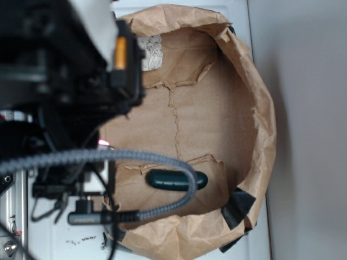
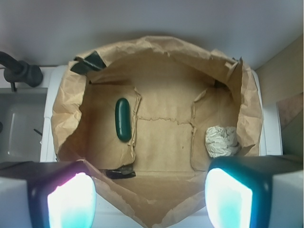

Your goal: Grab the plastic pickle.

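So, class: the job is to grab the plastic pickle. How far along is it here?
Done: the gripper sits above the open paper bag. In hand: nothing; its fingers are apart and empty. Left: the plastic pickle lies untouched on the bag floor, well apart from the paper wad; descend and close on it.

Look at your arm from the exterior view: a bulky black body point(image 1: 59, 76) with squared housings, capped by a pale grey-white panel point(image 1: 92, 24) and marked with a small orange strip point(image 1: 120, 53). A grey braided cable point(image 1: 108, 157) loops out from it and curls back into a dark plug point(image 1: 87, 218). A tiny pinkish light point(image 1: 102, 143) glows near the cable (too blurred to tell more). Your wrist view shows two dark-framed fingers point(image 2: 61, 199) whose pads glow bright cyan-white.
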Tool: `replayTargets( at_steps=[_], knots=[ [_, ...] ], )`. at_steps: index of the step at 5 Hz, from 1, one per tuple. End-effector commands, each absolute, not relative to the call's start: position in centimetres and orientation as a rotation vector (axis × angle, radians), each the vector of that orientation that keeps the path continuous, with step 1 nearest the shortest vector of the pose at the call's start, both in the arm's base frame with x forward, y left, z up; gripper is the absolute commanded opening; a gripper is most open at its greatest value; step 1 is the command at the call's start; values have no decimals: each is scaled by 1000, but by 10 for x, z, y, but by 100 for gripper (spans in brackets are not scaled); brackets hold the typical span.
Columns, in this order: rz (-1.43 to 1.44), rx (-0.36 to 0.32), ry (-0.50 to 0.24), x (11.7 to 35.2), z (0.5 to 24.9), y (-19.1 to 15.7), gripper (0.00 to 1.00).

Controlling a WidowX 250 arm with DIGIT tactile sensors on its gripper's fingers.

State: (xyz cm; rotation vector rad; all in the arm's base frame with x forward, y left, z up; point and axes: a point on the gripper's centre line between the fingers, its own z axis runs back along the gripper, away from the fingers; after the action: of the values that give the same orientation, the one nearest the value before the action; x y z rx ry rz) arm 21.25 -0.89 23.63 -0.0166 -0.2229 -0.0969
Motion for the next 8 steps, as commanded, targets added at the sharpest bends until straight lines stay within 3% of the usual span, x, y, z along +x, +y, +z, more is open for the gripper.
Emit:
replayTargets(
  at_steps=[1,2,3,5,6,7,8],
  knots=[
    [-79,-14,-272,217,251,-6,100],
    [-143,-15,-199,242,201,-3,100],
    [-69,36,-177,248,166,-1,100],
    [-132,49,-102,269,102,-10,100],
    [-166,19,-121,280,85,-26,100],
    [-199,-40,-138,280,78,-53,100],
    [-200,-53,-134,276,67,-71,100]
  ],
)
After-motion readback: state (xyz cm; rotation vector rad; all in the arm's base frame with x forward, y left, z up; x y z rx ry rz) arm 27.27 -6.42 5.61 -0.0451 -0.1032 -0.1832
